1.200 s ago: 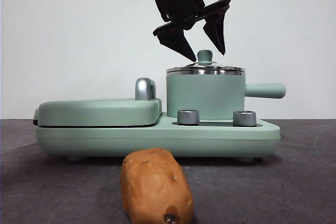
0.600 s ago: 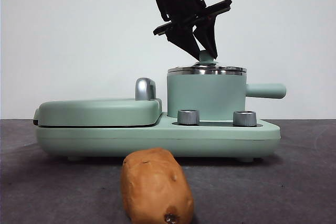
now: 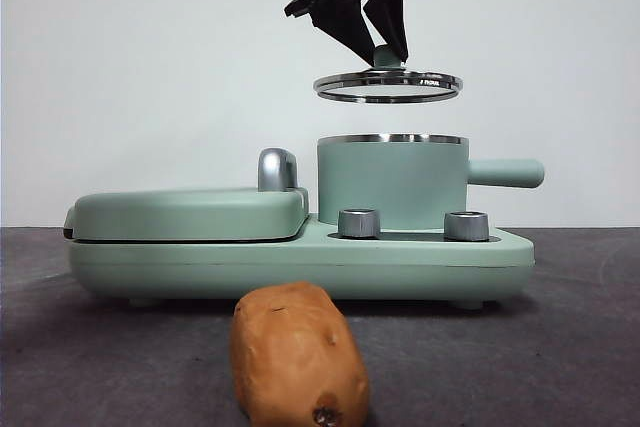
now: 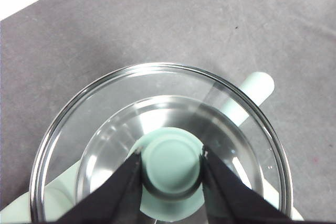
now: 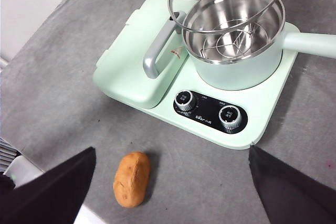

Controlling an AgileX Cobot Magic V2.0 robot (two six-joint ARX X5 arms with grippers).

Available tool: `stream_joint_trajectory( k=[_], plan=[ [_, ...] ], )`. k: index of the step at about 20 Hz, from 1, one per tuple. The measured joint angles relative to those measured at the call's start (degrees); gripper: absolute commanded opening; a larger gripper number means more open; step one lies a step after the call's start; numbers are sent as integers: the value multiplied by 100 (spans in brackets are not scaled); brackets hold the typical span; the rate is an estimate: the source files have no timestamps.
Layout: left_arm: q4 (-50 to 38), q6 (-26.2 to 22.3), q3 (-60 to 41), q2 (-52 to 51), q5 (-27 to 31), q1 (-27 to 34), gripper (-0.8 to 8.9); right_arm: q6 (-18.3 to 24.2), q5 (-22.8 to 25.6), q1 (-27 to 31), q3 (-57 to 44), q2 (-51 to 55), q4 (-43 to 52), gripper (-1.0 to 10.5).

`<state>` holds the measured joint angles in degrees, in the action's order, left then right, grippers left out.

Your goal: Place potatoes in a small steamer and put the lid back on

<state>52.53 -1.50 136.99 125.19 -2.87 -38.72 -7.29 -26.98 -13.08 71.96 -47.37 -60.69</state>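
Note:
My left gripper (image 3: 378,50) is shut on the mint-green knob (image 4: 172,170) of the glass lid (image 3: 388,86), which hangs level a short way above the small steamer (image 3: 392,182). The steamer stands uncovered on the mint-green cooker base (image 3: 300,257), its steel inside (image 5: 233,22) bare apart from a wire rack. The potato (image 3: 297,355) lies on the grey table in front of the cooker, seen also as the potato (image 5: 132,179) in the right wrist view. My right gripper (image 5: 168,187) is open, high above the table near the potato, holding nothing.
A flat mint-green griddle cover (image 3: 188,213) with a chrome handle (image 3: 277,169) sits left of the steamer. Two knobs (image 3: 359,223) face the front. The steamer's side handle (image 3: 505,172) sticks out to the right. A white wall stands behind.
The left gripper closed on the lid's knob and lifted the lid straight up off the steamer. The potato and cooker stayed put.

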Motion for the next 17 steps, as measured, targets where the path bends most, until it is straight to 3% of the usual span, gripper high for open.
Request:
stream_joint_trajectory(
  k=[6,17],
  plan=[
    [254,24,0,-160,-4,181,5,0,2,0,0,0,0,466],
    [785,42,0,-741,118,1794,6,0,2,0,0,-2,0,466]
  ],
)
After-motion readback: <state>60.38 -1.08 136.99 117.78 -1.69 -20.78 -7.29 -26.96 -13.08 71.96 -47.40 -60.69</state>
